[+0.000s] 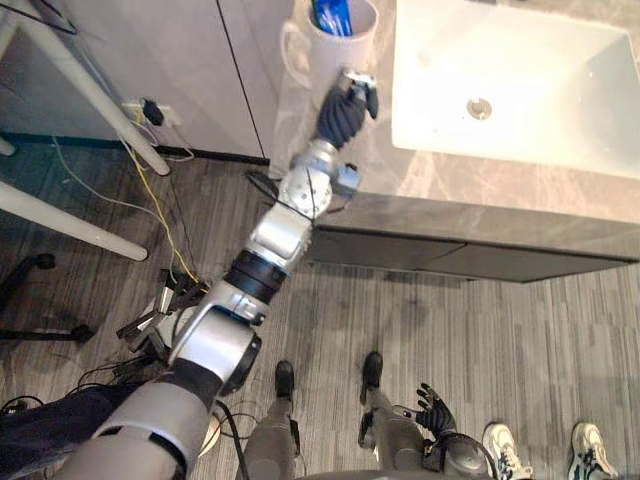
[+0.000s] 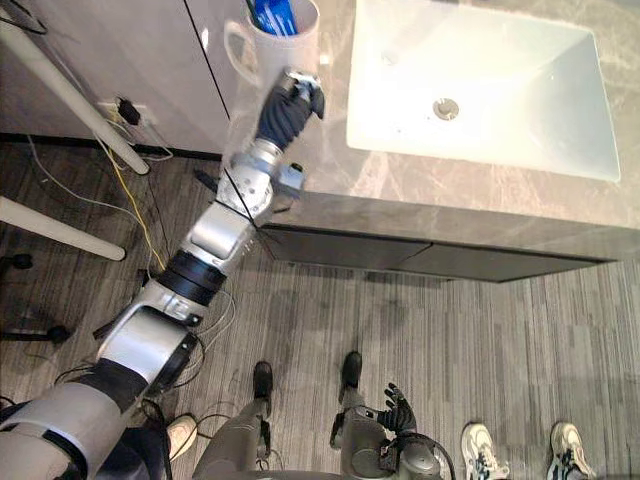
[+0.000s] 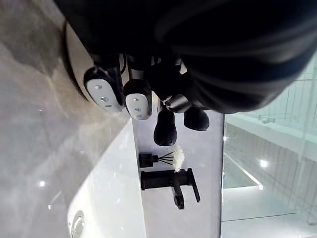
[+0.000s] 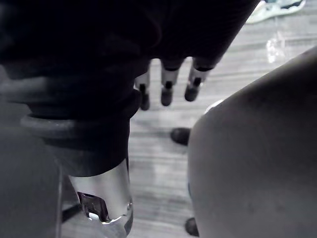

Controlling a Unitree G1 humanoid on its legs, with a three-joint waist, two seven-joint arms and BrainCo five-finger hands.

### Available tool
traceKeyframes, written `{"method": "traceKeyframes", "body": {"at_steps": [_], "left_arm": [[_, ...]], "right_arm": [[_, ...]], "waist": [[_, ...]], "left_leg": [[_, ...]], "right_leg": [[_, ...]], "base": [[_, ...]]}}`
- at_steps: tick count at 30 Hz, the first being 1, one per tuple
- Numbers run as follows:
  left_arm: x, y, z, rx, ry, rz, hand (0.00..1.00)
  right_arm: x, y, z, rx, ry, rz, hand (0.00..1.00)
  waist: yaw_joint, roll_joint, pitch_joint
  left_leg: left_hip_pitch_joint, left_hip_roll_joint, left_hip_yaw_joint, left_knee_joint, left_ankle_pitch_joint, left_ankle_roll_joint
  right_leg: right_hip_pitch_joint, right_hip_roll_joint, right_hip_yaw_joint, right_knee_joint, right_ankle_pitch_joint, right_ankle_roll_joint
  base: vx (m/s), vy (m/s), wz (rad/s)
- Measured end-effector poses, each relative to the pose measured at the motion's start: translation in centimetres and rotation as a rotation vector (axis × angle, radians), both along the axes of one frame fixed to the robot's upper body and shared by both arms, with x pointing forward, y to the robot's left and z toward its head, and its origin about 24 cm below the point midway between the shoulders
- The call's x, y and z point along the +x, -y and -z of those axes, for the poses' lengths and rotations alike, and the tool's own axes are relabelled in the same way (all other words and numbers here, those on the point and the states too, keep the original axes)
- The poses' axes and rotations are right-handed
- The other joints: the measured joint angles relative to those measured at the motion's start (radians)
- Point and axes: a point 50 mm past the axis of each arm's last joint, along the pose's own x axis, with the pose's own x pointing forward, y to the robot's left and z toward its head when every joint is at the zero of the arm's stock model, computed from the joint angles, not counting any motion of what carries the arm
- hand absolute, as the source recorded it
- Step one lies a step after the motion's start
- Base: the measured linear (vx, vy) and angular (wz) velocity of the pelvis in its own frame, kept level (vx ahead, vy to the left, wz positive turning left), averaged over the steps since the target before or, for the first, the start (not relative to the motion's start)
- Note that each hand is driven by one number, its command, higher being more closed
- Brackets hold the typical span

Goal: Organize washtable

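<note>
A white mug (image 1: 335, 42) with a blue item standing in it sits on the grey marble counter (image 1: 430, 180), left of the sink. My left hand (image 1: 348, 105) is stretched out over the counter just in front of the mug's base. In the left wrist view its fingers (image 3: 121, 94) are curled with nothing seen inside them, and the mug's rounded wall (image 3: 69, 64) lies right beside them. Whether they touch the mug is unclear. My right hand (image 1: 432, 408) hangs low near the floor, its fingers (image 4: 168, 89) relaxed and holding nothing.
The white sink basin (image 1: 520, 80) with its drain (image 1: 479, 107) takes up the counter's right part. A black faucet (image 3: 171, 181) and a small reed diffuser (image 3: 161, 158) stand behind it. Dark drawers (image 1: 450, 258) run below the counter. A person's shoes (image 1: 500, 450) are at the lower right. White table legs (image 1: 70, 70) and cables lie left.
</note>
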Motion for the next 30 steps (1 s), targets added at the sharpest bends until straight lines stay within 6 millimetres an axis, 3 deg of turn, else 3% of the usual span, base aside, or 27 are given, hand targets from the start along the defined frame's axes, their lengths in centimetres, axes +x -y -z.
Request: {"method": "traceKeyframes", "body": {"at_steps": [3, 5, 9, 20, 30], "left_arm": [[0.6, -0.3, -0.3, 0.016, -0.008, -0.024, 1.0], [1.5, -1.5, -0.8, 0.046, -0.018, -0.084, 1.0], [1.8, -3.7, -2.4, 0.048, 0.028, -0.15, 1.0], [1.7, -6.4, -3.5, 0.071, 0.069, -0.194, 1.0], [1.5, -6.9, -4.6, 0.04, 0.065, -0.123, 1.0]], "right_arm": [[0.0, 0.0, -0.1, -0.001, 0.005, 0.002, 0.0], [0.4, -0.1, -0.4, 0.004, 0.03, -0.002, 0.0], [0.6, -0.2, -0.7, 0.015, 0.055, 0.0, 0.0], [0.8, 0.1, -1.1, 0.009, 0.08, -0.006, 0.0], [1.0, 0.2, -1.2, 0.009, 0.086, -0.012, 0.0]], "waist": [[0.0, 0.001, 0.002], [-0.008, 0.002, 0.021], [-0.017, 0.003, 0.044], [-0.017, 0.02, 0.062], [-0.016, 0.021, 0.077]], "left_leg": [[-0.007, 0.0, 0.0, 0.0, 0.0, 0.0], [-0.007, -0.001, 0.0, 0.002, 0.0, 0.0], [-0.013, -0.002, 0.003, 0.002, 0.0, 0.001], [-0.019, -0.009, 0.001, 0.002, 0.0, 0.001], [-0.034, -0.011, -0.011, 0.008, 0.001, 0.002]], "right_leg": [[-0.009, 0.001, 0.001, 0.0, 0.002, -0.001], [-0.009, 0.0, 0.003, 0.0, 0.006, -0.001], [-0.022, 0.001, 0.011, 0.0, 0.013, -0.002], [-0.027, 0.008, 0.012, 0.0, 0.014, -0.003], [-0.031, 0.007, 0.001, 0.0, 0.014, -0.003]], "base": [[0.0, 0.0, 0.0], [-0.02, 0.006, -0.01], [-0.04, 0.012, -0.07], [0.0, 0.001, -0.01], [0.0, 0.003, 0.03]]}}
